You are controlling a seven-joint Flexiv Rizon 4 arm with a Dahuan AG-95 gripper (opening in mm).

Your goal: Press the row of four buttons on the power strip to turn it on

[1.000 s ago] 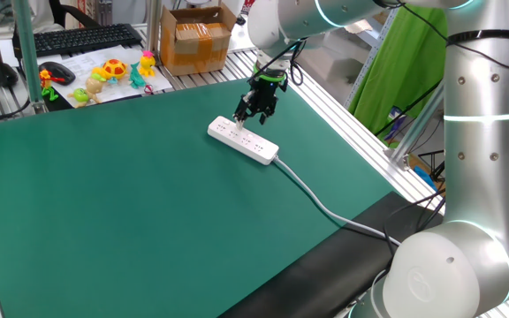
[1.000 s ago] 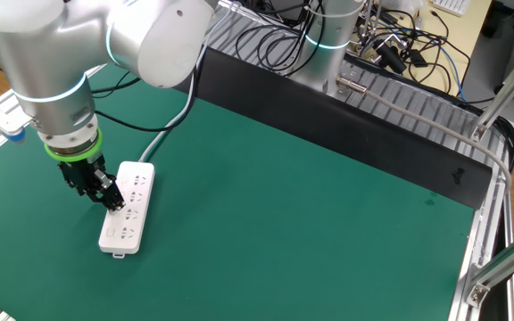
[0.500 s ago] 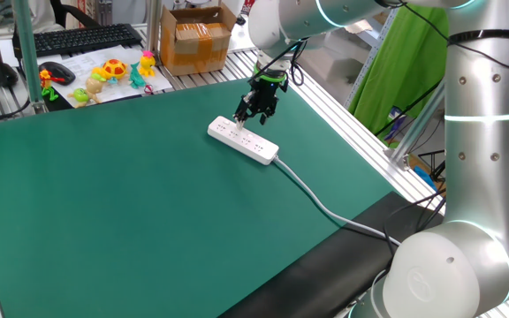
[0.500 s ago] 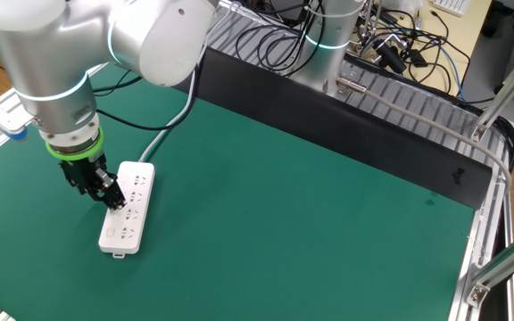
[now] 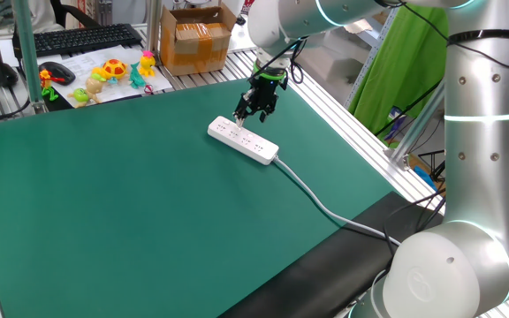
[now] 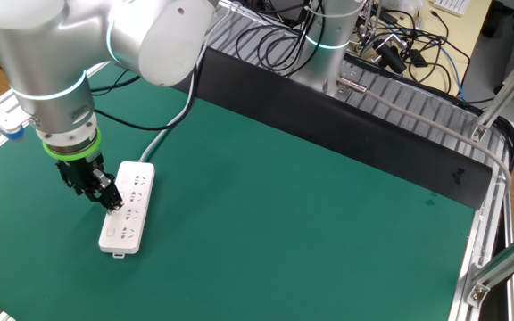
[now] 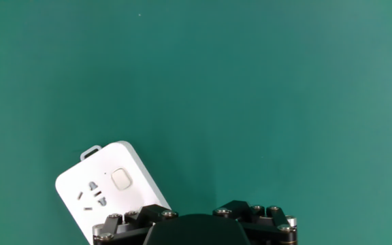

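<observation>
**Gripper low over the power strip, progress hard to read**

The power strip (image 5: 243,140) lies flat on the green mat (image 5: 131,203), toward the far right edge in one fixed view, with its white-grey cable (image 5: 325,208) running off to the mat's near right edge. In the hand view we see one end of the strip with a socket and one small square button (image 7: 120,179) beside it. The other buttons of the row are hidden below the hand or too small to see in the fixed views.

The gripper (image 6: 105,199) points straight down and its tip is at the strip's long side, about the middle of its length. We cannot tell if it touches the top face. We take its jaws to stand wide apart, although no view shows the gap itself clearly, and it holds nothing.

No light or other sign shows which buttons are already pressed, so we cannot say how many are done. We judge that the end button at least is still to press.

Beyond the mat's far edge stand a cardboard box (image 5: 198,39) and some toys (image 5: 104,75).
</observation>
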